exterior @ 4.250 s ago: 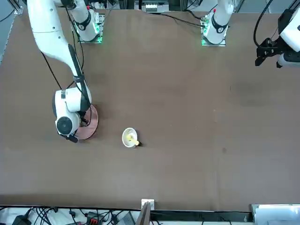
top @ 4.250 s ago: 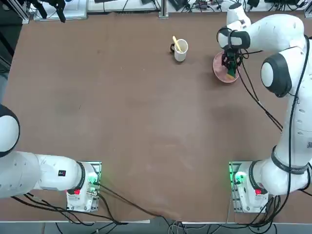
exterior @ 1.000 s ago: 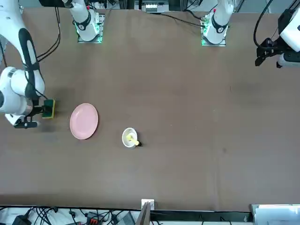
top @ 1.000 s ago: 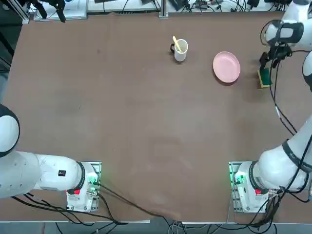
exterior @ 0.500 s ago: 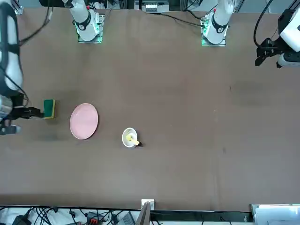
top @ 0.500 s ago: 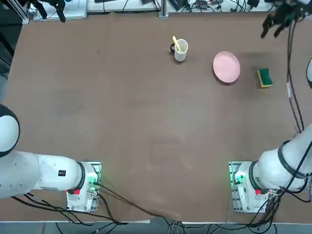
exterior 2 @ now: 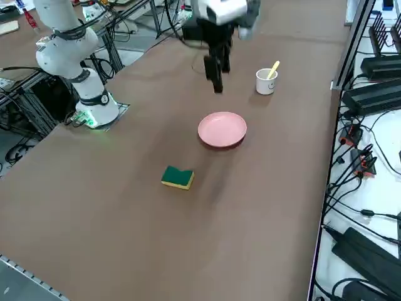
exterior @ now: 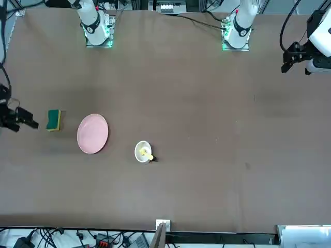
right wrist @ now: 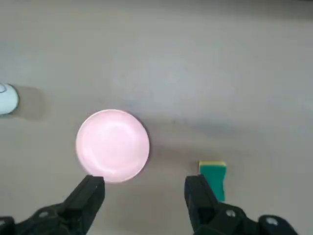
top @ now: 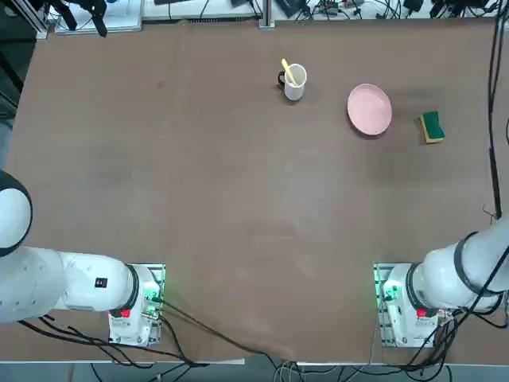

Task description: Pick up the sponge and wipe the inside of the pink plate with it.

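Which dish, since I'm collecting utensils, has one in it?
The white mug, with a yellow utensil leaning in it; the pink plate holds none. The right gripper hovers above the table.

Even, fairly bright light falls on the brown counter [top: 238, 199], with only soft shadows beside the plate [top: 370, 110] and sponge [exterior 2: 178, 177]. The top view looks crisp; the wrist view is greyer and softer, with a pale, diffuse sheen and darkening along one edge.
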Robot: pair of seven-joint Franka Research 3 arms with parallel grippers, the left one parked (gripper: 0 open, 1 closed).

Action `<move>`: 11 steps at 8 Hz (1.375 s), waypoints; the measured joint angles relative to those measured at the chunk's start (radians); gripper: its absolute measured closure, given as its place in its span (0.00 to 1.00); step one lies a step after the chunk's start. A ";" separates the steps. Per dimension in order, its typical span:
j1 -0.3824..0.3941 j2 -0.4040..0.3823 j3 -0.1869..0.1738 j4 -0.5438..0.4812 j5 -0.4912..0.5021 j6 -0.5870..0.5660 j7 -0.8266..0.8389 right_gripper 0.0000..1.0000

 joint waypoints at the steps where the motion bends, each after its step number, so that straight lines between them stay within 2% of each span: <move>1: 0.005 -0.006 -0.001 0.059 -0.010 -0.063 0.035 0.00; 2: 0.006 -0.017 -0.004 0.113 -0.016 -0.123 0.052 0.00; 4: 0.006 -0.093 -0.008 0.111 -0.017 -0.211 0.062 0.00; 7: 0.012 -0.207 -0.001 -0.011 -0.017 -0.227 0.065 0.00; 11: 0.100 -0.329 0.004 -0.150 -0.039 -0.227 0.149 0.00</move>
